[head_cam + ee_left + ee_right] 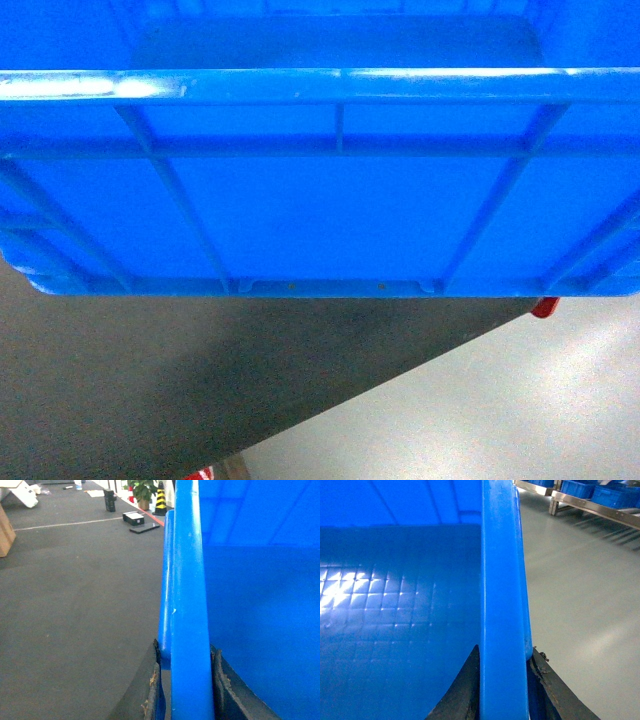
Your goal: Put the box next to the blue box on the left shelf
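The bright-blue box (330, 210) fills the upper head view, its ribbed near wall facing me, raised above the floor. In the left wrist view, my left gripper (186, 647) is shut on the box's thick rim (190, 580), one dark finger (145, 690) outside the wall and the other inside. My right gripper (504, 650) is likewise shut on the opposite rim (502, 580). A metal rack (590, 502) holding blue boxes (575, 487) stands far off at the top right of the right wrist view; I cannot tell whether it is the left shelf.
Dark floor (150, 380) meets light grey floor (500, 400) under the box. A striped traffic cone (161, 497), a potted plant (144, 490), small black boxes (134, 518) and cardboard (5, 530) lie far off. Something red (545, 307) peeks below the box.
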{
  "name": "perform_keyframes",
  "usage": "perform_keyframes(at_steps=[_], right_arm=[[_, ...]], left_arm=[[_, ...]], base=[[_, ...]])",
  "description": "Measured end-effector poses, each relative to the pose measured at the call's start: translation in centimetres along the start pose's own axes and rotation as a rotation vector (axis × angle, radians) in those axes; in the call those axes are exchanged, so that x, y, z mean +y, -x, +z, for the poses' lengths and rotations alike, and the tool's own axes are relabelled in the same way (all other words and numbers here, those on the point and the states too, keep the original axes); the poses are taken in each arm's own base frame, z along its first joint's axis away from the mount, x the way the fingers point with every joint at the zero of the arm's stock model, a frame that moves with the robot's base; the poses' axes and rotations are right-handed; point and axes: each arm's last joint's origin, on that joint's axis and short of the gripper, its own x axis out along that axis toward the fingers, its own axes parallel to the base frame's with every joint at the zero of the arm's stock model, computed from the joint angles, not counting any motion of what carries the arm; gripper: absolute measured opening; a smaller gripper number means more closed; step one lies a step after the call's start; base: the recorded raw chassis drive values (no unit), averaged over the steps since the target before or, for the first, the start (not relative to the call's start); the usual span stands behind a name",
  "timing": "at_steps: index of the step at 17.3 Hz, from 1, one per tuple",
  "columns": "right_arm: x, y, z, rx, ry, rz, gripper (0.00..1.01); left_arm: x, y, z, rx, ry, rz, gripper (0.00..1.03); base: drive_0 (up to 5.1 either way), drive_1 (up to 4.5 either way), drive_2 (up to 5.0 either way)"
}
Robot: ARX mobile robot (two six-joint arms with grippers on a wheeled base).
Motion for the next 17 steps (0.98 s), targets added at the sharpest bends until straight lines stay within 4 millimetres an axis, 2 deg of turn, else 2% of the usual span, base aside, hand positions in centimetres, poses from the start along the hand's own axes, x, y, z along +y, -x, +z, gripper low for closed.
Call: perform_keyframes(at_steps=[17], right_arm=[[0.0,0.0,-0.01,0.002,0.001,0.0,0.18]], left_arm=[[0.0,0.0,-0.01,0.001,-0.001,0.0,0.17]], base=[[-1.5,-1.49,-1.5]])
